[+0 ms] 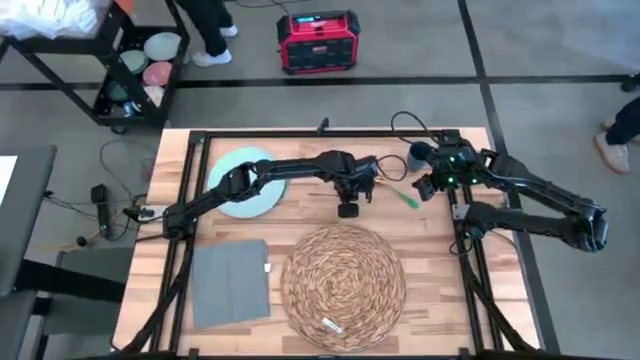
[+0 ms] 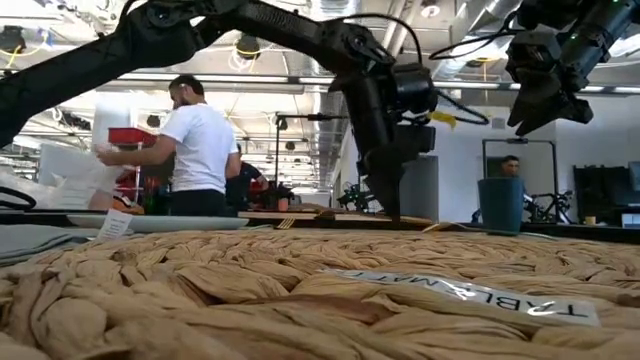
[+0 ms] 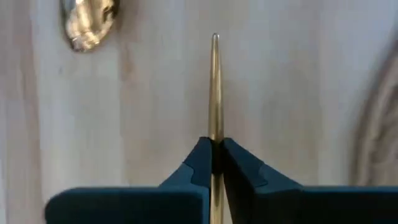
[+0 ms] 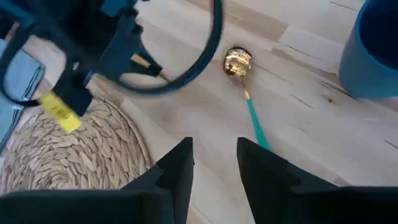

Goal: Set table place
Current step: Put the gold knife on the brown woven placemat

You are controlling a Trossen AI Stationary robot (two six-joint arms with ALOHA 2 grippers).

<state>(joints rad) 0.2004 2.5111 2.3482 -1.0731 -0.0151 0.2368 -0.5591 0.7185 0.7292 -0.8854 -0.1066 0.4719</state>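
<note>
High view: left gripper (image 1: 349, 210) hovers just beyond the place (image 1: 343, 274) rim.

Two dark, nearly black arms built of slim tube links with thicker round joints. On the left arm (image 1: 290, 168), a looping black cable near the wrist and a small yellow tag (image 4: 60, 113) on it. On the right arm (image 1: 530, 190), green lights at the wrist block (image 1: 452, 168). Fingers (image 3: 202, 163) of dark blue-black plastic, wedge-shaped, narrow at the tips. Right fingers (image 4: 177, 168) of the same shape, broad at the base, flat inside.
</note>
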